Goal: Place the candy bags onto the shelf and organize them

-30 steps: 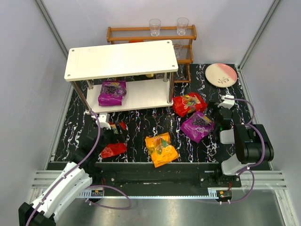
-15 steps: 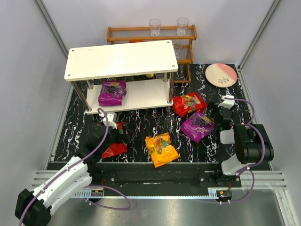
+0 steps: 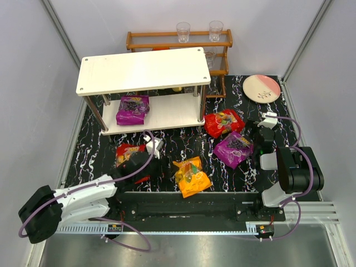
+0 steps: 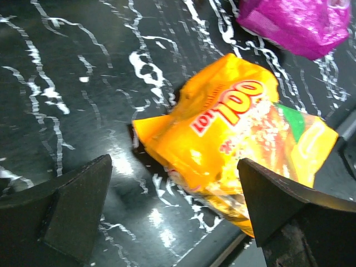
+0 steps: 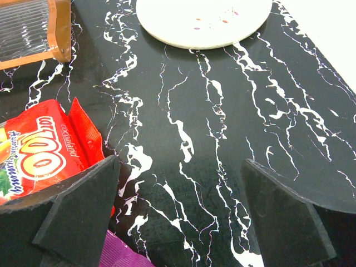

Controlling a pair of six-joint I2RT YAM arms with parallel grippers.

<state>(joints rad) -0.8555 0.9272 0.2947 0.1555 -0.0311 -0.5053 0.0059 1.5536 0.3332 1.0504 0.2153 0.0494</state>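
Note:
The white shelf (image 3: 143, 69) stands at the back left, with one purple candy bag (image 3: 132, 109) on its lower board. An orange bag (image 3: 191, 176) lies at the front middle, and it also shows in the left wrist view (image 4: 233, 139). My left gripper (image 3: 162, 164) hovers just left of it, open and empty (image 4: 178, 217). A red bag (image 3: 129, 153) lies left of that arm, partly under it. Another red bag (image 3: 223, 122) and a second purple bag (image 3: 233, 149) lie at the right. My right gripper (image 3: 251, 130) is open and empty (image 5: 181, 217) beside them; the red bag (image 5: 39, 156) is at its left finger.
A brown wooden rack (image 3: 179, 41) with clear glasses stands behind the shelf. A pink and white plate (image 3: 261, 88) lies at the back right, also in the right wrist view (image 5: 203, 19). A black rail (image 3: 183, 196) runs along the mat's front edge.
My left arm has swung right, from over the left red bag to beside the orange bag. The red bag's label now shows. The right arm has not moved.

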